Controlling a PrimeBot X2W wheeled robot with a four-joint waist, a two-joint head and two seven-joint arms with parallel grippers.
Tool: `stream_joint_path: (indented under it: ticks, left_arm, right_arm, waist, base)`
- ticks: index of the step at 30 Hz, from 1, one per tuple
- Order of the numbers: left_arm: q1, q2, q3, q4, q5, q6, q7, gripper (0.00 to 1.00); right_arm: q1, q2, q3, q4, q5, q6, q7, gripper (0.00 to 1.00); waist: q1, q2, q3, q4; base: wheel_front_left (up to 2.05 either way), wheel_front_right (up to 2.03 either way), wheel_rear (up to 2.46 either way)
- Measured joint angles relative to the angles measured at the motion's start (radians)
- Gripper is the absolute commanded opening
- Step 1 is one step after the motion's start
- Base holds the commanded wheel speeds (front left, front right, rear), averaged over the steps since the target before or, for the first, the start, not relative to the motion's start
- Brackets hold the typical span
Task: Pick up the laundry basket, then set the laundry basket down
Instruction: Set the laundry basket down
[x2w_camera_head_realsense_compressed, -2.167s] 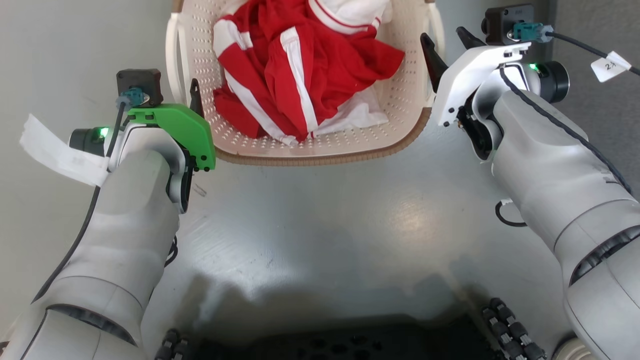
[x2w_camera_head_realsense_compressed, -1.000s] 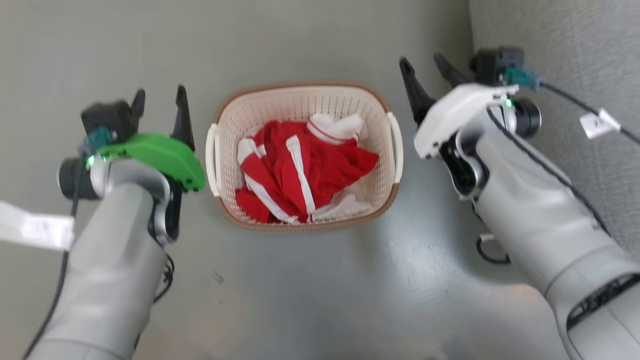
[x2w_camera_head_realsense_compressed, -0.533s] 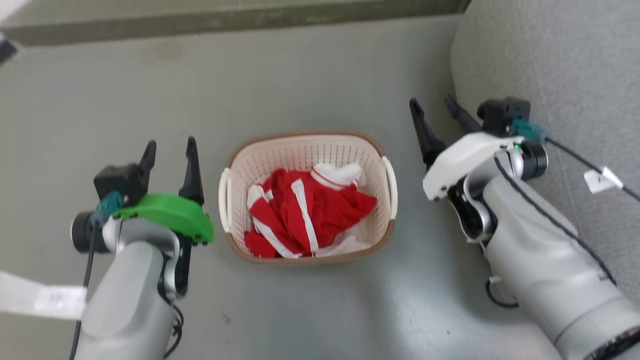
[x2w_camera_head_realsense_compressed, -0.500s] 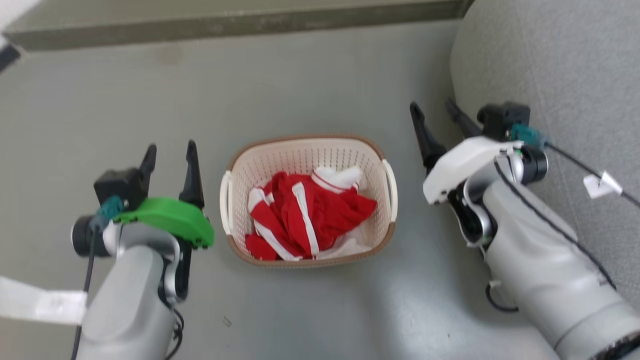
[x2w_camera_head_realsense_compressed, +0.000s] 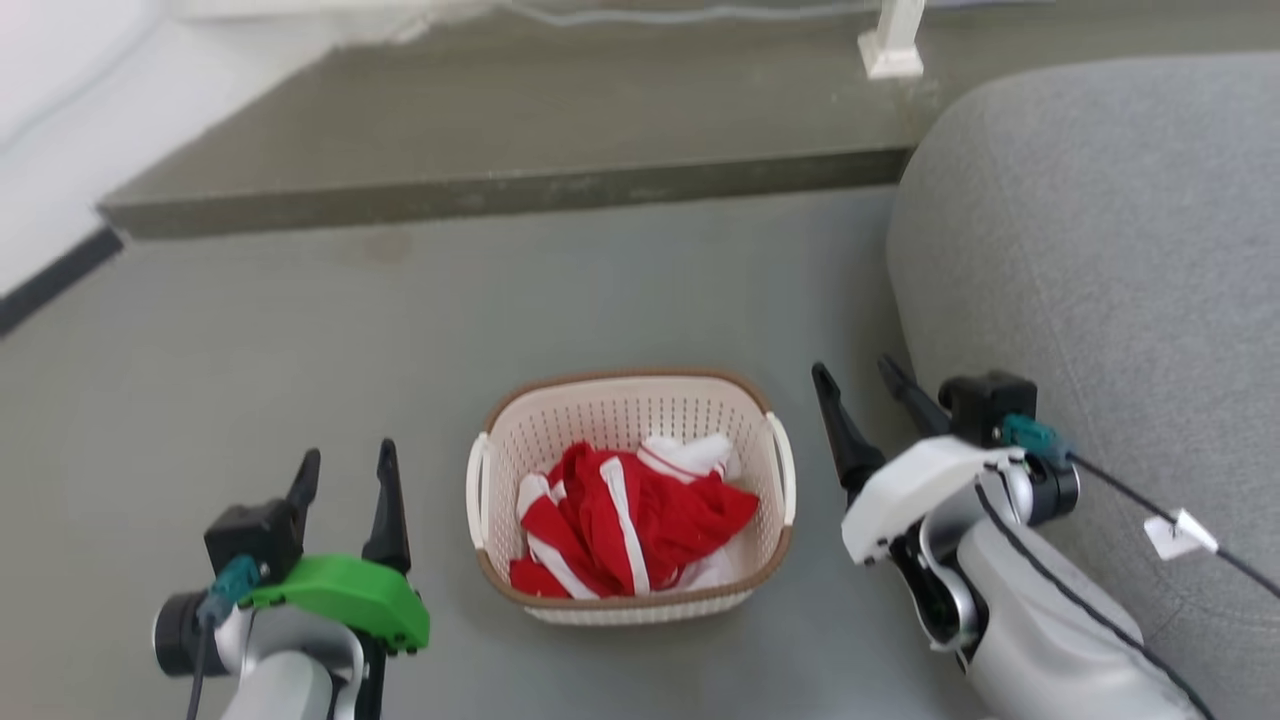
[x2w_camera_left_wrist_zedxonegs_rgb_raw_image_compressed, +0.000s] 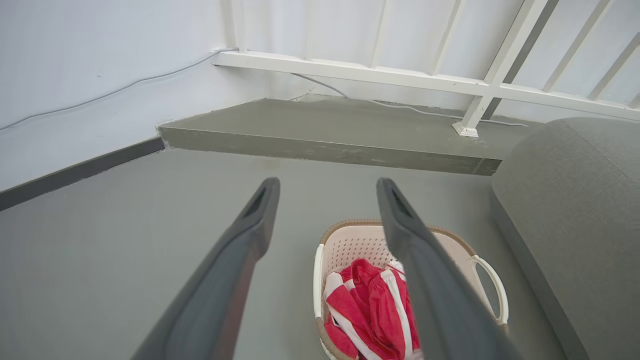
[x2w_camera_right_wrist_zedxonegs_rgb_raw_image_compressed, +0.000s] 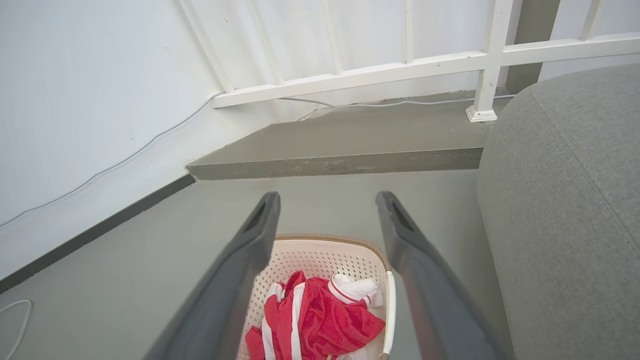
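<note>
Head view. The laundry basket (x2w_camera_head_realsense_compressed: 620, 425) stood on the floor (x2w_camera_head_realsense_compressed: 300, 350) between your left gripper (x2w_camera_head_realsense_compressed: 348, 455) and right gripper (x2w_camera_head_realsense_compressed: 852, 368), a red-and-white garment (x2w_camera_head_realsense_compressed: 640, 510) inside. Both grippers were spread open, empty, clear of the white handles (x2w_camera_head_realsense_compressed: 786, 480). The step read as drawing clear after set-down: you needed to keep each finger wide of its handle and the right arm off the grey sofa (x2w_camera_head_realsense_compressed: 1100, 250)

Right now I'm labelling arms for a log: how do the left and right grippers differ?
The left gripper has a green cover; the right gripper a white one. The left gripper stands left of the laundry basket, the right gripper between it and the grey sofa. Both are open and empty.
</note>
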Motion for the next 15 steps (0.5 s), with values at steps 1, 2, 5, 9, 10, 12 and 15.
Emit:
stream_joint_path:
  ticks: [1, 2, 5, 9, 10, 12, 15]
  left_arm:
    - [0.014, -0.001, 0.002, -0.009, 0.001, 0.000, 0.000, 1.00]
    - [0.026, -0.002, 0.004, -0.018, 0.003, 0.000, 0.000, 1.00]
    - [0.059, -0.006, 0.012, -0.049, 0.009, 0.007, 0.000, 1.00]
    - [0.103, -0.009, 0.023, -0.080, 0.027, 0.007, 0.000, 1.00]
    - [0.112, -0.009, 0.025, -0.086, 0.031, 0.007, 0.000, 1.00]
    - [0.130, -0.009, 0.028, -0.100, 0.040, 0.007, 0.000, 1.00]
    - [0.145, -0.010, 0.034, -0.120, 0.052, 0.007, 0.000, 1.00]
  right_arm:
    - [0.015, 0.000, -0.004, -0.013, -0.006, -0.007, 0.000, 1.00]
    - [0.028, -0.001, -0.008, -0.024, -0.011, -0.007, 0.000, 1.00]
    - [0.066, -0.001, -0.021, -0.059, -0.025, -0.010, 0.000, 1.00]
    - [0.118, 0.000, -0.034, -0.098, -0.049, -0.017, 0.000, 1.00]
    - [0.128, -0.001, -0.037, -0.108, -0.050, -0.017, 0.000, 1.00]
    - [0.146, -0.001, -0.043, -0.125, -0.058, -0.019, 0.000, 1.00]
    - [0.168, -0.001, -0.052, -0.151, -0.069, -0.026, 0.000, 1.00]
  waist:
    - [0.0000, 0.0000, -0.012, 0.000]
    - [0.0000, 0.0000, -0.023, 0.000]
    - [0.0000, 0.0000, -0.055, 0.000]
    - [0.0000, 0.0000, -0.089, -0.002]
    - [0.0000, 0.0000, -0.095, -0.002]
    - [0.0000, 0.0000, -0.105, -0.004]
    - [0.0000, 0.0000, -0.114, -0.006]
  base:
    - [0.00, 0.00, 0.00]
    - [0.00, 0.00, 0.00]
    - [0.00, 0.00, 0.00]
    - [0.00, 0.00, 0.00]
    - [0.00, 0.00, 0.00]
    - [0.00, 0.00, 0.00]
    - [0.00, 0.00, 0.00]
